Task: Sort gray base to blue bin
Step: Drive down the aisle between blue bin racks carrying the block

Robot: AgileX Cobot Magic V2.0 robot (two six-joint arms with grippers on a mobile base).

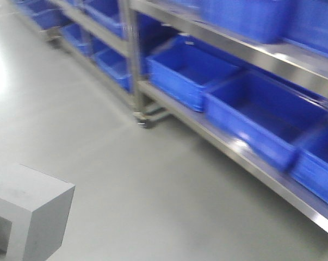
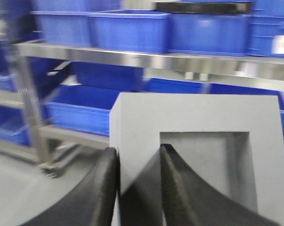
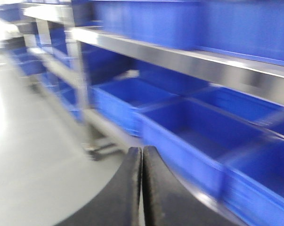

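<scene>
The gray base [image 2: 193, 117] is filling the lower middle of the left wrist view, with its square recess facing the camera. In the front view it is showing at the lower left corner, hanging above the pale floor [image 1: 125, 163] and touching nothing beneath it. The left jaws are clamping on it: one dark finger is pressing the outer side and the other is sitting inside the recess, so one wall of the block is being pinched between them. The right jaws are resting together at the bottom of the right wrist view, carrying nothing.

Beyond the block, a metal rack [image 1: 278, 60] is running across the upper right of each view, with deep blue tubs lined up on its shelves. The nearest open blue bin [image 1: 245, 128] is sitting on the lower shelf, well apart from the block. The pictures are smeared, so which tub is the intended one is not clear.

By this reading the pickup is done and the carry is under way. What is left is bringing the block over a bin, lowering it inside and opening the left jaws.
</scene>
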